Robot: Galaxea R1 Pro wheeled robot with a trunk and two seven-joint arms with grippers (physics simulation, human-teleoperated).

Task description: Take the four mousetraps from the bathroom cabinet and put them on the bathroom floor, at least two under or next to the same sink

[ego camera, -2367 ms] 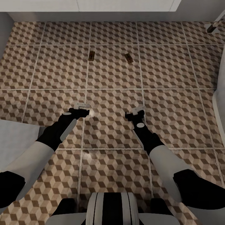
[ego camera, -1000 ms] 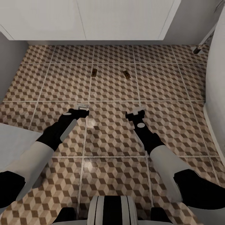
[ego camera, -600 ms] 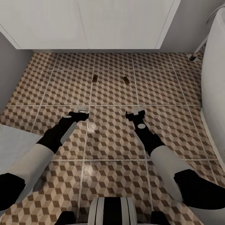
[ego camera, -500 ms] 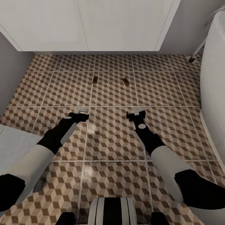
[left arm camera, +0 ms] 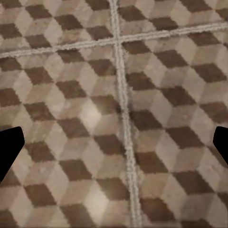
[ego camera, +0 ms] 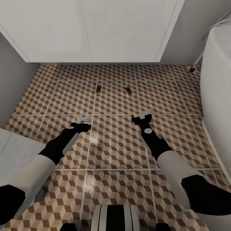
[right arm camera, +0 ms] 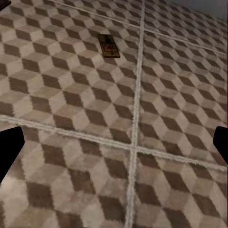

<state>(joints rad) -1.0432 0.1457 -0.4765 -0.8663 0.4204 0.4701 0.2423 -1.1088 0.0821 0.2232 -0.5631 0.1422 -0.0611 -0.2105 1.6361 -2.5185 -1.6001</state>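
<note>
**tilefan:** Grippers first, since that's what you asked. Left gripper and right gripper both hang low over the floor with nothing in them. In each wrist view the dark fingertips sit way out at the two edges of the picture with bare tile between them, so I'd call both jaws spread wide.

**rustybolt:** ok, and the bigger picture? where's everything?

**tilefan:** Going big to small: the patterned tile floor takes up most of the head view. A wide white sink unit runs across the far side, with grey wall on the left and a white tub curving in on the right. I can't point to the wooden cabinet from here.

**rustybolt:** mousetraps?

**tilefan:** Two on the floor. One mousetrap lies just beside a grout line, the other mousetrap sits near it at an angle. Both are close to the front of the sink, well ahead of the grippers. The right wrist view catches one up close, lying flat with its red spot up.

**rustybolt:** so halfway?

**tilefan:** That's my read. Two near the sink probably covers that condition. The other two traps still need fetching from the cabinet and putting on this same floor.
</note>
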